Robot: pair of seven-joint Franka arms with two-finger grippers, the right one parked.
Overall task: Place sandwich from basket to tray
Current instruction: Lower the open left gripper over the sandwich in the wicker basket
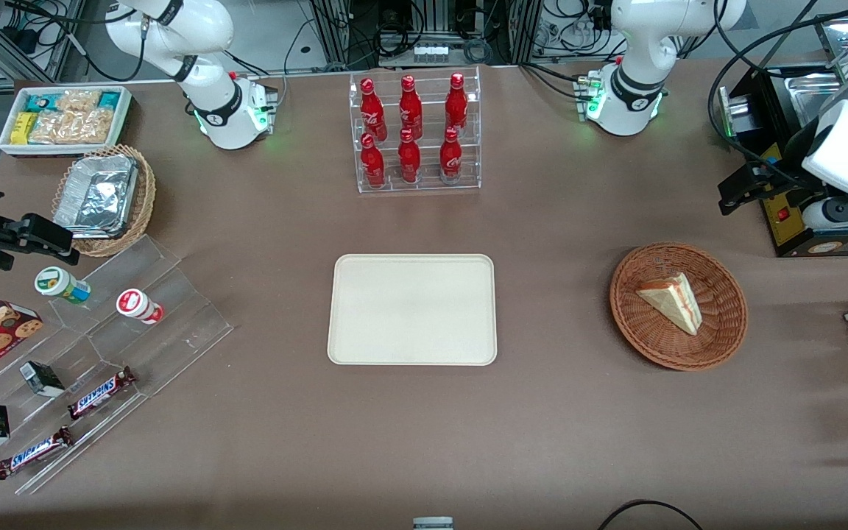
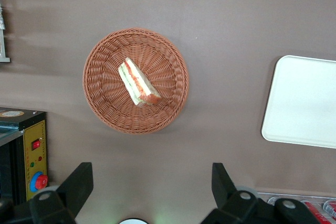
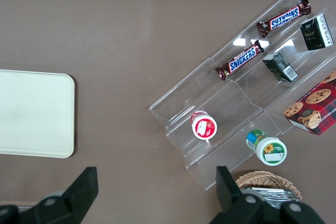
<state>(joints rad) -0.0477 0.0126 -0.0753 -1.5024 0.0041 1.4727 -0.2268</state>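
The sandwich (image 1: 674, 300) (image 2: 138, 82), a pale bread wedge with red and green filling, lies in the round reddish-brown wicker basket (image 1: 718, 342) (image 2: 105, 103). The basket stands toward the working arm's end of the table. The cream tray (image 1: 413, 309) (image 2: 304, 100) lies flat at the table's middle with nothing on it. My gripper (image 1: 735, 193) (image 2: 149, 174) hangs well above the table, farther from the front camera than the basket and apart from it. Its fingers stand open with nothing between them.
A clear rack of red cola bottles (image 1: 415, 132) stands farther back than the tray. A black box with a yellow panel (image 1: 799, 221) (image 2: 32, 156) sits close to the gripper. Stepped acrylic shelves with snacks (image 1: 100, 353), a foil-tray basket (image 1: 104, 195) and a white snack bin (image 1: 63, 118) are toward the parked arm's end.
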